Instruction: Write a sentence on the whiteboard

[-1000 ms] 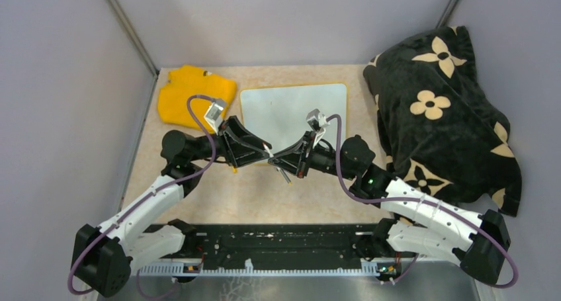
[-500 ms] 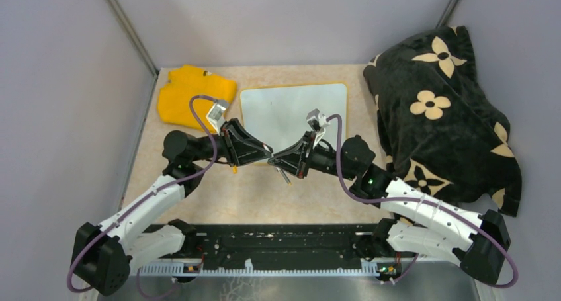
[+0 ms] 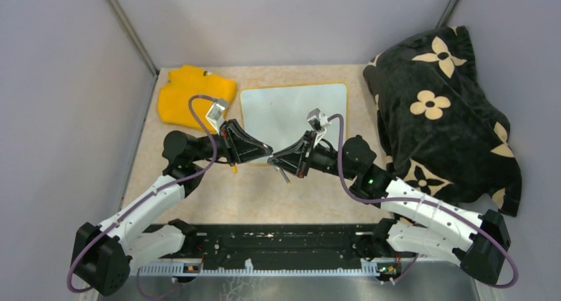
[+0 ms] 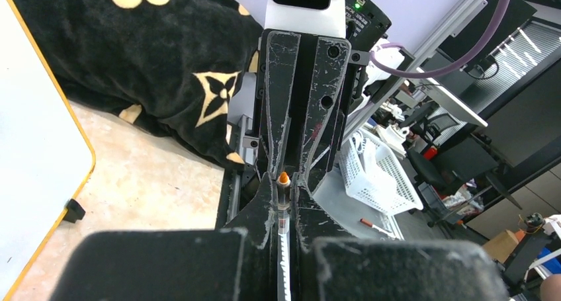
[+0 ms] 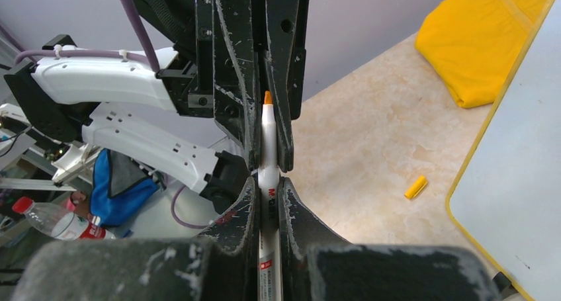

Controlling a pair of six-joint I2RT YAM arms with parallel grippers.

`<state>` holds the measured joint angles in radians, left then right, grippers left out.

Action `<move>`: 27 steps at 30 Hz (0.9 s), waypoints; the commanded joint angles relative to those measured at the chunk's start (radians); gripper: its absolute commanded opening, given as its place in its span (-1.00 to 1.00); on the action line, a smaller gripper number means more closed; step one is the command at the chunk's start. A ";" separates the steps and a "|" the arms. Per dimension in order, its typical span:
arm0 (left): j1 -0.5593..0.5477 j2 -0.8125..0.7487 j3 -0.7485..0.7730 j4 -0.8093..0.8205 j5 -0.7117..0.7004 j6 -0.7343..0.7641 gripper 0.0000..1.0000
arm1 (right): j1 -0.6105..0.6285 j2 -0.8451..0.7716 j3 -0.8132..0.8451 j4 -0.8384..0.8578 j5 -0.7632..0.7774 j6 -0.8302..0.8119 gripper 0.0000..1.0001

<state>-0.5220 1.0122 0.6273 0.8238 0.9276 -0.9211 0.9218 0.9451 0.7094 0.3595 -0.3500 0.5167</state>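
Yellow cloth (image 3: pixel 195 96), cream-flowered black blanket (image 3: pixel 456 135), white whiteboard (image 3: pixel 281 109) rimmed yellow

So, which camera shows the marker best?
The right wrist view: the marker shows its orange tip and white barrel, held by the left pincer and the right pincer. The left wrist view gives only the tip and a thin strip. From above, the pincers hide most of it.

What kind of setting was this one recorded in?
Most likely a robotics lab workcell: a beige table walled in by grey panels, with a white plastic basket and a water bottle in the cluttered room beyond, seen from the wrist cameras.
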 commanded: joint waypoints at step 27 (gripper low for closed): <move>-0.009 -0.263 0.045 -0.325 -0.581 0.251 -1.00 | 0.000 -0.133 0.185 -0.564 0.782 0.064 0.97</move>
<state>-0.5282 0.7727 0.6281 0.5243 0.4530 -0.6949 0.9218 0.7990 0.7635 -0.0978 0.2749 0.6144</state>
